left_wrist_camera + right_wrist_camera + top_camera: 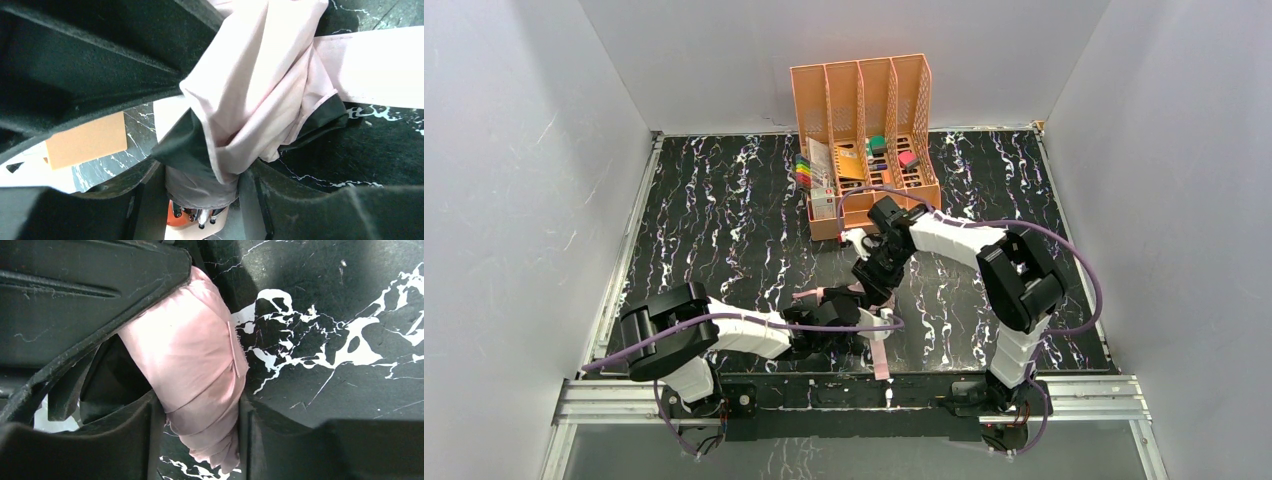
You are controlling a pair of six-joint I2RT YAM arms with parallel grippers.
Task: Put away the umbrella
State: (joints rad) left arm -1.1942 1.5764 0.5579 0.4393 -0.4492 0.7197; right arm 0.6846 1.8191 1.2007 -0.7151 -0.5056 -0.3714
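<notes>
The umbrella point(836, 293) lies folded on the black marbled table between my two arms, near the front edge. Its pale pink strap point(880, 356) trails toward the table's edge. My left gripper point(849, 335) is shut on it; in the left wrist view the bunched pink and black fabric point(250, 90) fills the gap between the jaws of the left gripper point(200, 187), and metal rib tips point(206, 216) poke out below. My right gripper point(871, 288) comes down from behind. In its wrist view the right gripper point(200, 432) has both fingers pressed against a pink fold of the umbrella point(185, 350).
An orange desk organiser point(864, 100) with several upright slots and small coloured items stands at the back centre of the table. White walls close in the left, right and back. A metal rail point(854, 395) runs along the front edge by the arm bases.
</notes>
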